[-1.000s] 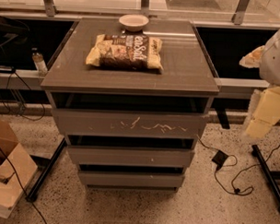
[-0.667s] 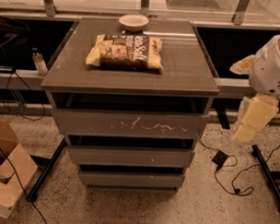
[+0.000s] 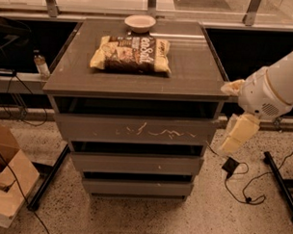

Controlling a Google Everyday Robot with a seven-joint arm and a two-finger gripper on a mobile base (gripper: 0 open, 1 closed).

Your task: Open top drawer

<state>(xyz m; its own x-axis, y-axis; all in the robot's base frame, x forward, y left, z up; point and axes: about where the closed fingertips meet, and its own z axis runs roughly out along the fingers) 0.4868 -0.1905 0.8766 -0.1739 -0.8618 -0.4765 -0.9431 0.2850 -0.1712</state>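
The top drawer (image 3: 136,129) is the tallest grey-brown front of the cabinet, handleless, with pale squiggly scratches across it. It sits shut, in line with the two shorter drawer fronts (image 3: 135,163) below. A dark gap runs between it and the cabinet top (image 3: 196,67). My gripper (image 3: 239,129) hangs from the white arm (image 3: 275,92) at the right. It is just beside the cabinet's right front corner, level with the top drawer and apart from it.
A chip bag (image 3: 132,54) and a small bowl (image 3: 140,23) lie on the cabinet top. A small bottle (image 3: 41,64) stands on a ledge at left. A cardboard box (image 3: 7,181) sits at lower left. A black adapter (image 3: 230,165), cables and stand legs lie on the floor.
The arm and gripper have moved left and down, from the right edge of the view toward the cabinet's right front corner. The drawers have not moved.
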